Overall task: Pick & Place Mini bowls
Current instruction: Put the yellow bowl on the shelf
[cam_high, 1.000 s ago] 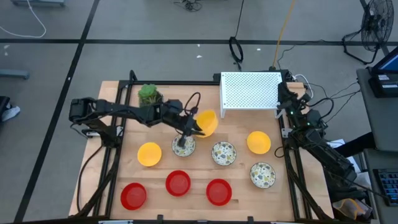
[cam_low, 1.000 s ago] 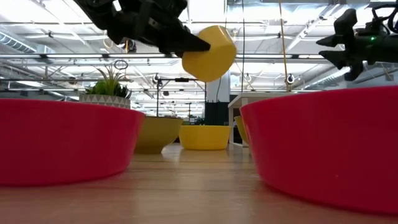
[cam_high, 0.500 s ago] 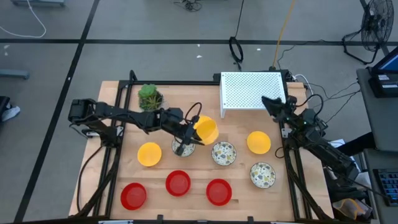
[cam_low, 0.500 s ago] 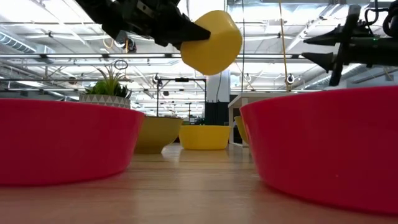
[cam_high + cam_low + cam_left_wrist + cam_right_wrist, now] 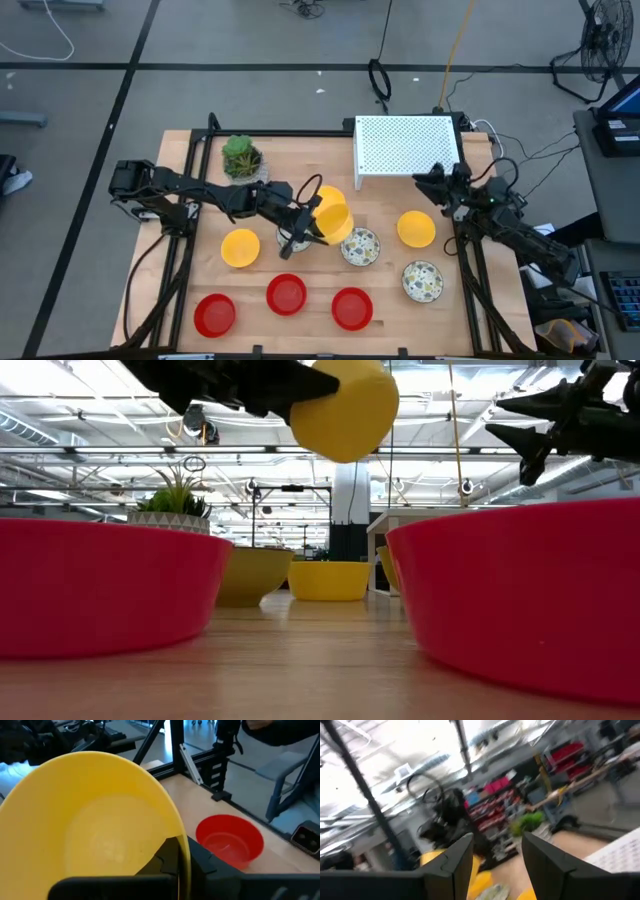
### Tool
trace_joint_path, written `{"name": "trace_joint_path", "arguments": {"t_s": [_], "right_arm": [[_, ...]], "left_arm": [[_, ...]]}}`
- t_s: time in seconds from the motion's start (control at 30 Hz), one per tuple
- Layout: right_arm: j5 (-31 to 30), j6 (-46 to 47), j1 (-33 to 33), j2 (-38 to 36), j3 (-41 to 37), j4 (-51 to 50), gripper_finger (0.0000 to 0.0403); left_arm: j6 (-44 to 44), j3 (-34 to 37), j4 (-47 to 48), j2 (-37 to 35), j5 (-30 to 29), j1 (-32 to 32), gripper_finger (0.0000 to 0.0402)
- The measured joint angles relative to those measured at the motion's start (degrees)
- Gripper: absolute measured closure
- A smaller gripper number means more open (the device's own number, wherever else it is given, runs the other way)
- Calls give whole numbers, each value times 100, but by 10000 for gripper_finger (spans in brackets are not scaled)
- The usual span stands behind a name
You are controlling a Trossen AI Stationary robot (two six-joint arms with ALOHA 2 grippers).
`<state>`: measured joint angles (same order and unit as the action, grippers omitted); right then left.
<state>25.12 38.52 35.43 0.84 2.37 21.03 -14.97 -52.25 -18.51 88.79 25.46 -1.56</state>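
Yellow bowl (image 5: 333, 217) is held by its rim in the closed left gripper (image 5: 312, 222), lifted over mid-table (thin edge grip, so tilt or slip is risked). Right gripper (image 5: 432, 181) is parted, empty.

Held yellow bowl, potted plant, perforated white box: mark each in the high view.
held yellow bowl (image 5: 333, 219), high view, on its inner face.
potted plant (image 5: 240, 153), high view, on the green leaves.
perforated white box (image 5: 404, 146), high view, on its top panel.

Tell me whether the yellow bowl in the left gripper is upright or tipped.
Tipped. The yellow bowl hangs on its side above the table, pinched at the rim by the left gripper.
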Motion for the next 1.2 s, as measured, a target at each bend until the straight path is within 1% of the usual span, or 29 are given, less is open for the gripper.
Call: {"name": "trace_joint_path", "arguments": {"t_s": [0.03, 0.2, 0.3, 0.4, 0.43, 0.5, 0.6, 0.7, 0.77, 0.83, 0.93, 1.03, 1.17, 1.2], "right_arm": [[-61, 0, -31, 48, 0, 85, 248], [86, 113, -119, 469, 0, 566, 247], [48, 16, -136, 807, 37, 989, 247], [69, -190, -142, 1209, 239, 892, 247], [114, -220, -143, 1368, 334, 786, 247], [247, -250, -143, 1696, 613, 888, 247], [674, -308, -144, 2202, 985, 900, 247], [1192, -676, -244, 2726, 1314, 848, 249], [1360, -1052, -407, 3046, 1524, 889, 253], [1454, -1476, -651, 3382, 1697, 877, 258], [1555, -2194, -1127, 3863, 1910, 856, 262], [1533, -2936, -1675, 4355, 2122, 882, 263], [1498, -3517, -2315, 5028, 2438, 871, 259], [1405, -3628, -2464, 5179, 2536, 872, 258]], "left_arm": [[61, 0, -53, 0, 6, -11, 390], [-8, 0, -134, 0, 12, -46, 372], [11, 0, -273, 0, 6, -34, 377], [44, 0, -323, 0, 6, -33, 393], [50, 0, -321, 0, 12, -35, 395], [108, 0, -312, 0, 98, -34, 392], [125, 0, -323, 0, 484, -33, 379], [-15, 0, -338, 0, 1051, -33, 380], [-97, 0, -403, 0, 1540, -22, 390], [-179, 0, -418, 0, 2165, 10, 395], [-185, 0, -414, 0, 2877, 37, 388], [-259, 0, -426, 0, 3166, 39, 384], [-411, 0, -443, 0, 3211, 37, 395], [-422, 0, -443, 0, 3212, 37, 395]]}}
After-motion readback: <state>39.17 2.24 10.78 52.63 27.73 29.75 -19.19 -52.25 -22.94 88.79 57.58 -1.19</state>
